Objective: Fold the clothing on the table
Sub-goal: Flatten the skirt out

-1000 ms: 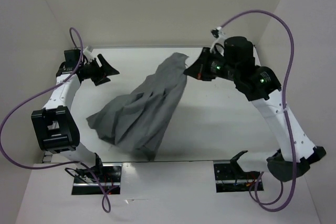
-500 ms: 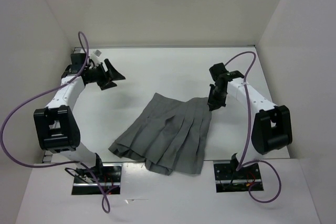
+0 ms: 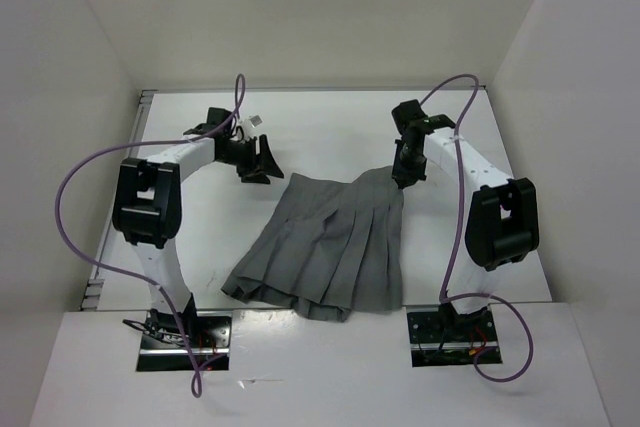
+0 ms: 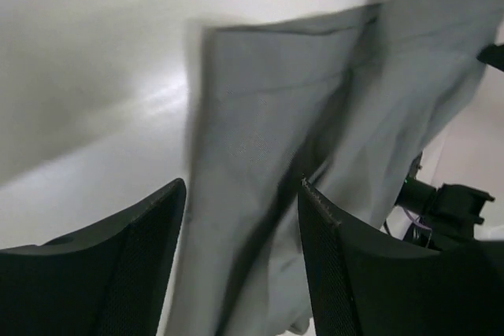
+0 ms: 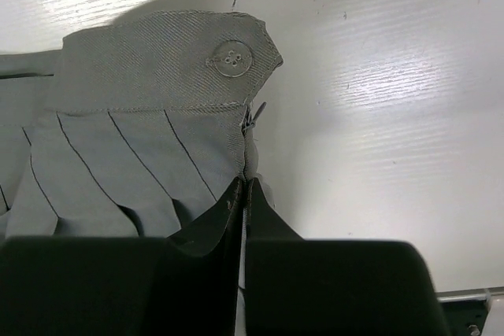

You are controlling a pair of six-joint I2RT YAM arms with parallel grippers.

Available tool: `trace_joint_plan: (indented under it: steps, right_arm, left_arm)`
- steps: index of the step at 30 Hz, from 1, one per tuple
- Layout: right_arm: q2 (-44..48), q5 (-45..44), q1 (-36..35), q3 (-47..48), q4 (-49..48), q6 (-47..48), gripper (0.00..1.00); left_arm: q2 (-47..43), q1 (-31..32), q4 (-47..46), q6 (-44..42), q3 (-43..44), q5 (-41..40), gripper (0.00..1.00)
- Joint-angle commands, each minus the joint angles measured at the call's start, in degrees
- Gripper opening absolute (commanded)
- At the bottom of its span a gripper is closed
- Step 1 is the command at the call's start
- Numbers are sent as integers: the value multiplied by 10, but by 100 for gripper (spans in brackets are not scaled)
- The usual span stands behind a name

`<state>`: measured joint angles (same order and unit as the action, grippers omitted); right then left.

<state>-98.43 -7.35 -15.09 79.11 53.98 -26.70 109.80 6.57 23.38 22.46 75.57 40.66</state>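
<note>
**One waist corner pinched, the other loose**

The grey pleated skirt lies spread on the white bench, with its waistband toward the far side and the flared hem well away from both pairs of fingers, toward the arm bases. The right fingers are clenched on the skirt just under the waistband, with the button a little beyond their tips. The left fingers are spread apart and empty. They sit just off the opposite waist corner, and cloth shows between and beyond them in the wrist view. That view is smeared, so whether they touch the fabric is hard to say.

The main risk is an uneven pull. With only the right corner held, any lift or drag would swing the skirt around that pinch and skew the pleats. The left fingers could also close short of the edge and catch nothing, or take only a top pleat, so the waist line sags when raised. The hem nearest the left arm's base already looks rumpled and could set into the fold.
</note>
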Motion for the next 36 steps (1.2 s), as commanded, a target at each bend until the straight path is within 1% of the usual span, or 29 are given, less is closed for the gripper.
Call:
trace_joint_plan:
  steps: [1, 5, 6, 8, 10, 11, 14, 16, 17, 19, 21, 23, 24, 25, 26, 27, 29, 30, 31, 32, 33, 36]
  right_arm:
    - [10, -13, 4, 18, -3, 9, 0]
    - [20, -1, 4, 8, -8, 9, 0]
    - [20, -1, 4, 3, -13, 9, 0]
    - [20, 4, 4, -4, -13, 9, 0]
    - [20, 4, 4, -4, -13, 9, 0]
    - [20, 4, 4, -9, -13, 14, 0]
    - [20, 4, 4, -9, -13, 14, 0]
    - [20, 4, 4, -9, -19, 14, 0]
    - [20, 4, 4, -9, -19, 14, 0]
    - [14, 10, 4, -9, -19, 19, 0]
    - [14, 10, 4, -9, -24, 19, 0]
    - [14, 10, 4, -9, -24, 19, 0]
    - [14, 10, 4, -9, -24, 19, 0]
    - [14, 10, 4, -9, -24, 19, 0]
    - [14, 4, 9, -4, -24, 19, 0]
    - [14, -1, 9, 2, -24, 19, 0]
    - [20, -8, 26, 14, -18, 24, 0]
    - [26, -8, 33, 26, -18, 24, 0]
    - [26, -8, 39, 33, -18, 24, 0]
    - [26, -8, 45, 46, -18, 30, 0]
    - [26, -8, 53, 53, -18, 30, 0]
    - [26, 12, 59, 73, -18, 36, 0]
  left_arm:
    - [37, -9, -36, -5, 43, -1, 66]
    - [73, -4, -48, 2, 55, -21, 66]
    - [93, 1, -62, 16, 55, -21, 66]
    - [103, 6, -79, 32, 55, -21, 66]
    - [117, 12, -101, 57, 49, 5, 66]
    - [118, 13, -114, 63, 42, 6, 65]
    - [130, 40, -114, 63, 42, -1, 65]
    - [138, 48, -119, 68, 42, -1, 62]
    - [146, 53, -126, 73, 42, -1, 54]
    - [162, 53, -126, 80, 48, 8, 46]
    - [175, 60, -126, 87, 57, 8, 40]
    - [184, 67, -131, 94, 63, 8, 27]
    - [192, 72, -131, 94, 73, 8, 20]
    - [192, 72, -154, 101, 78, 15, 2]
    - [185, 72, -167, 114, 71, 21, 0]
    - [162, 64, -167, 125, 71, 36, 0]
    - [127, 52, -174, 132, 97, 63, 0]
    - [83, 47, -174, 132, 111, 63, 0]
    - [62, 35, -143, 121, 127, 51, 0]
    - [26, 28, -127, 112, 159, 41, 0]
    - [10, 21, -111, 103, 171, 25, 0]
    - [-43, -7, -88, 97, 177, 7, 0]
